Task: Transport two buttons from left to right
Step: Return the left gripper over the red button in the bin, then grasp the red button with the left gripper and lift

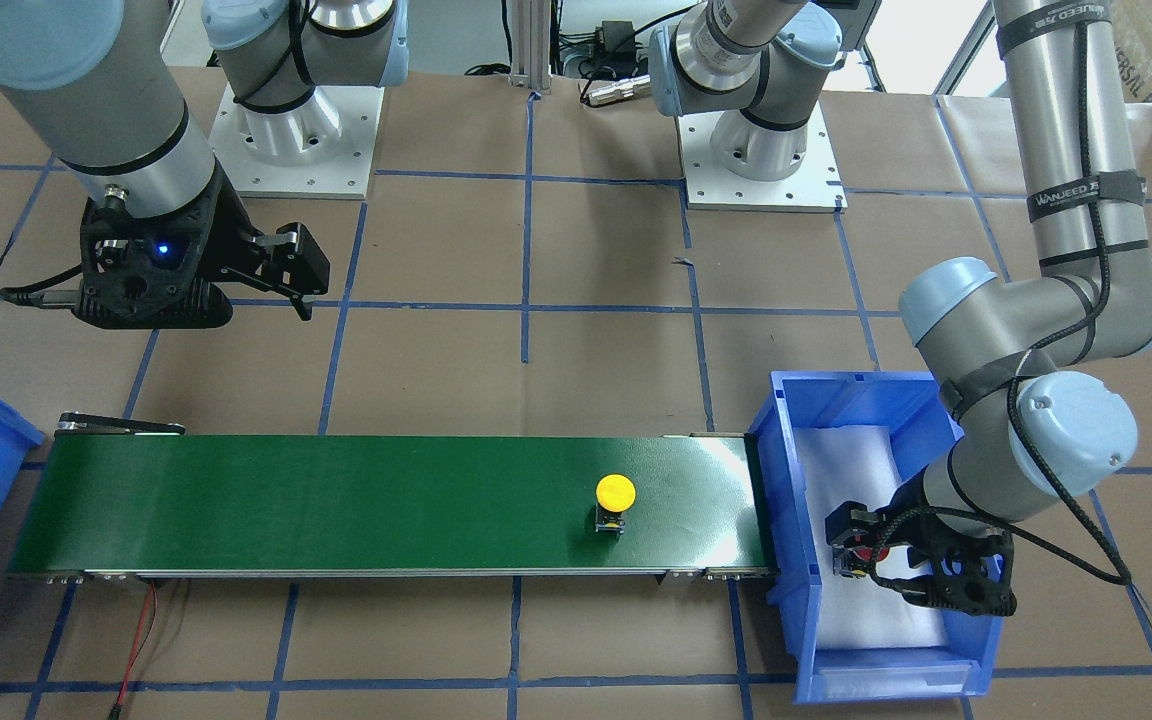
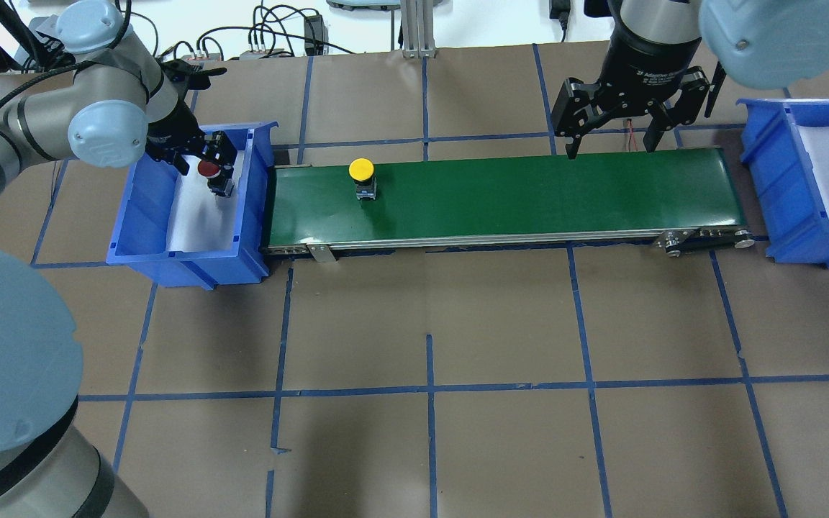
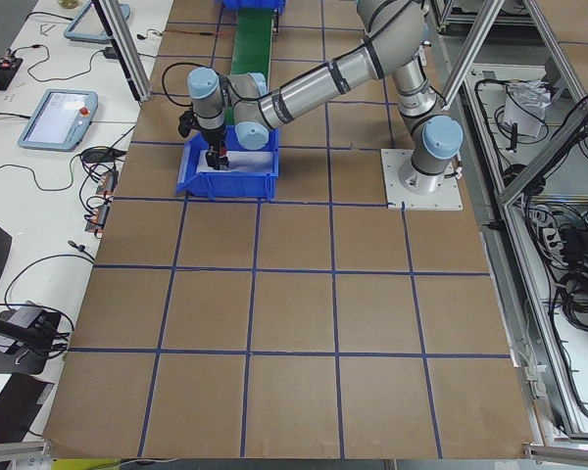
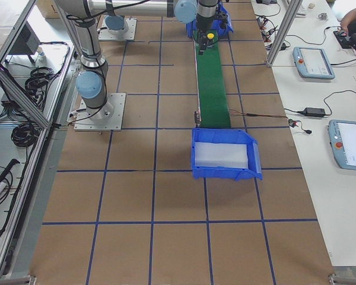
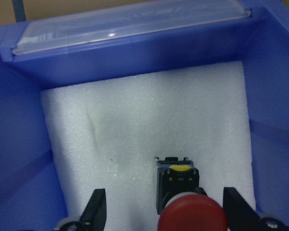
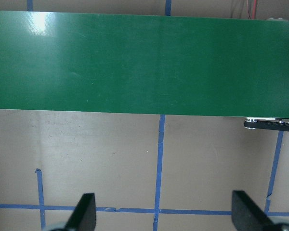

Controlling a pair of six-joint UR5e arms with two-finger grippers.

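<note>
The yellow button stands upright on the green conveyor belt near its left-bin end; it also shows in the overhead view. The red button stands on white foam inside the left blue bin. My left gripper is down in that bin, open, with its fingers on either side of the red button; the right finger is close to the cap. My right gripper is open and empty, hovering over the far edge of the belt's other end.
A second blue bin with a white foam liner stands beyond the belt's right end. The left bin's walls closely surround my left gripper. Brown paper with blue tape lines covers the table.
</note>
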